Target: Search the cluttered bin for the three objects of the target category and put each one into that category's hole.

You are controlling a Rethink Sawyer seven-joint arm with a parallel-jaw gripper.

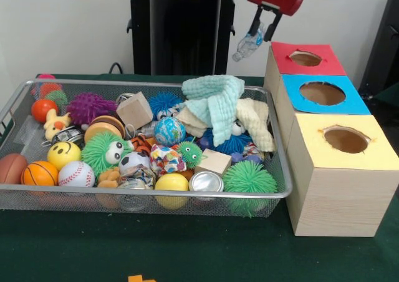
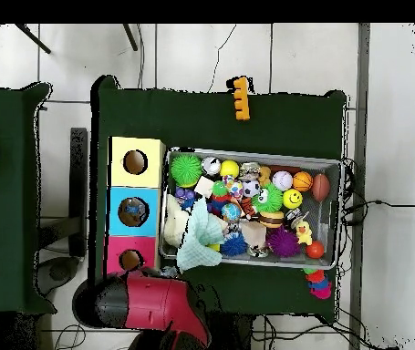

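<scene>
- Gripper hangs low at the table's far side, just behind the red-topped box; I see its fingers clamped on a small clear plastic bottle that dangles tilted.
- Cluttered bin sits on the green table, just beside the row of three boxes.
- Blue-topped box and yellow-topped box follow toward my camera, each with one round hole.
- Inside the bin I see a mint cloth, a wooden block and a baseball.
</scene>
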